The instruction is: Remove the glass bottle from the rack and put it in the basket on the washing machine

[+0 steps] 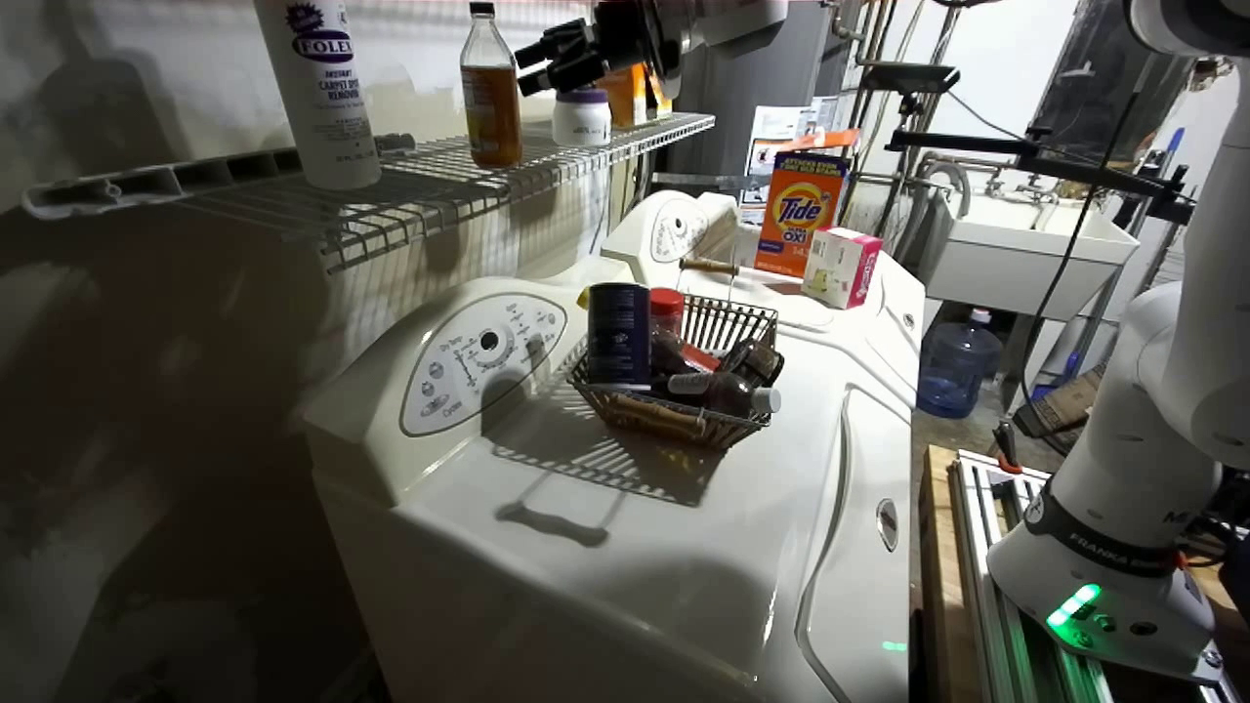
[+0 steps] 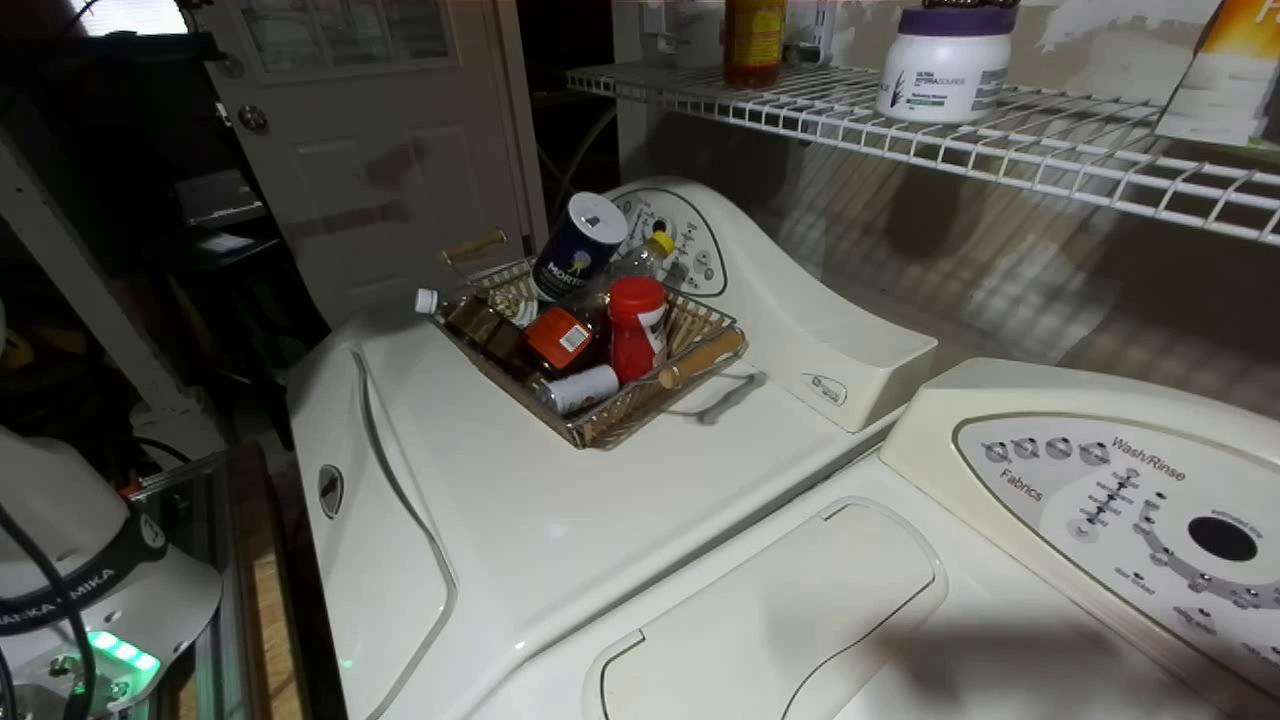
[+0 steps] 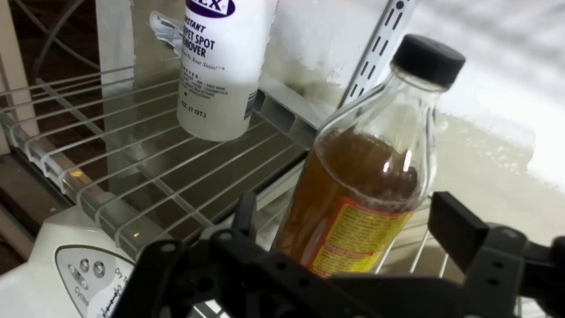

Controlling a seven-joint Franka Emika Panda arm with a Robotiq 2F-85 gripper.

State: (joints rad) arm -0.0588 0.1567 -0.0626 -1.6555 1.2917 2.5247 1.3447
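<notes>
On the rack (image 3: 165, 189) ahead of spread, empty claw (image 3: 351, 219), grip glass bottle (image 3: 364, 176), likely heavy, slick, breakable, around mid-body.

Looking down at the basket (image 1: 728, 322), opposite sides, in both exterior views
Super close to bottle (image 3: 362, 172) in wrist view tho

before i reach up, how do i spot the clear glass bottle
Above the large white machine bearing a slatted metal basket hangs a white wire rack. Between a tall white bottle and a squat purple-lidded white jar stands the clear glass bottle, set apart by its amber liquid and black cap.
</notes>
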